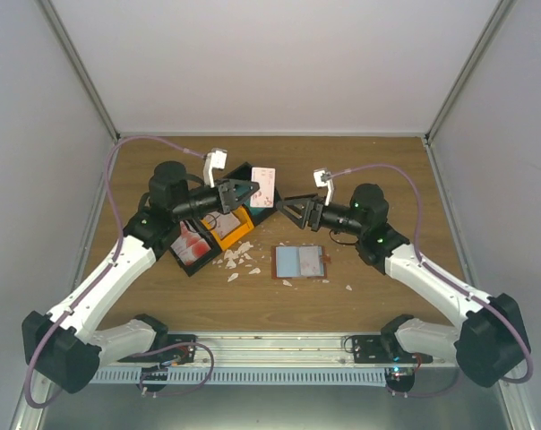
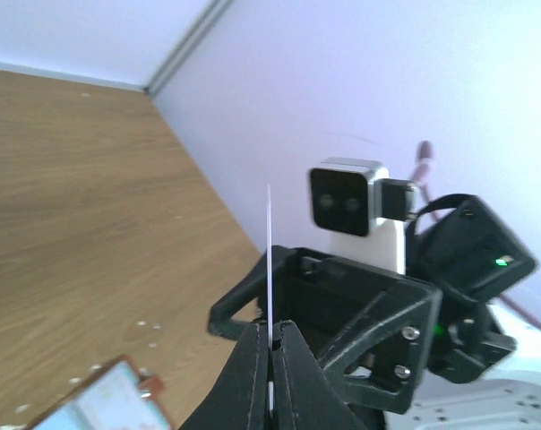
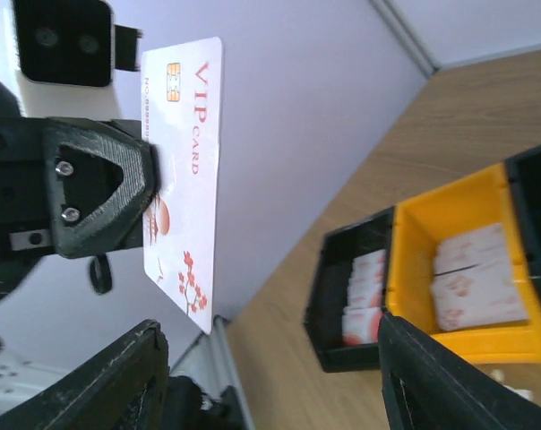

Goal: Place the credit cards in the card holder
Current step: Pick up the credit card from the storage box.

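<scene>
The left fingers (image 1: 249, 190) are clenched on one edge of a white credit card (image 1: 265, 185), holding it aloft. The right fingers (image 1: 292, 209) stand released just beside it. Light, stiff and likely slick, the card probably wants a flat pinch on its free edge. The card holder (image 1: 299, 262) lies mid-bench with open room around it, and the bins (image 1: 218, 231) sit to its left.

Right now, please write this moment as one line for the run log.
left tool: shut on card | right tool: open, near card, not touching | card holder: lying open
</scene>
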`<state>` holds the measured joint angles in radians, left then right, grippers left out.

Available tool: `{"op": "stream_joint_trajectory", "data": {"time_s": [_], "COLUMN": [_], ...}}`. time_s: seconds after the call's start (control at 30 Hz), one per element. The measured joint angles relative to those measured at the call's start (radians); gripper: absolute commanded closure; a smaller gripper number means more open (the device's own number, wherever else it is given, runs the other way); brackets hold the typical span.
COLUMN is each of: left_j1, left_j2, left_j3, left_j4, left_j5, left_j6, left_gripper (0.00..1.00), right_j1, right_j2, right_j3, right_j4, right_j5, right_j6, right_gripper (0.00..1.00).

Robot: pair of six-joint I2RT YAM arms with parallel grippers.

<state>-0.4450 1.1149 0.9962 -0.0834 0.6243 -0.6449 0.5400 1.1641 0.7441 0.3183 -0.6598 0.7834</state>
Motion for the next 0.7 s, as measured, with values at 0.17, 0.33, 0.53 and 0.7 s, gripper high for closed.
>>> {"op": "stream_joint_trajectory", "data": {"time_s": [0.17, 0.33, 0.53, 0.7], "left_j1": [-0.011, -0.026, -0.035, -0.043], "left_j2": [0.001, 0.004, 0.005, 0.016], "left_j3": [-0.025, -0.039, -0.049, -0.057], "left_j4": [0.132, 0.179, 0.198, 0.199], "left_j5": [0.112, 0.145, 0.146, 0.15], "left_j6": [-0.133, -0.184, -0.204, -0.204], "left_gripper": [1.0, 1.0, 1.0, 1.0], "right_j1": [0.0, -0.001, -0.001, -0.001], "right_j2": [-0.003, 0.001, 0.017, 0.029], "right_j3": [-0.006, -0.02, -0.028, -0.029], "right_j4": [0.084, 0.182, 0.264, 0.296], "right_j5": [-0.067, -0.122, -0.158, -0.163], "right_j6": [0.101, 0.18, 0.246, 0.277], "right_gripper": [0.54, 0.67, 0.77, 0.94]}}
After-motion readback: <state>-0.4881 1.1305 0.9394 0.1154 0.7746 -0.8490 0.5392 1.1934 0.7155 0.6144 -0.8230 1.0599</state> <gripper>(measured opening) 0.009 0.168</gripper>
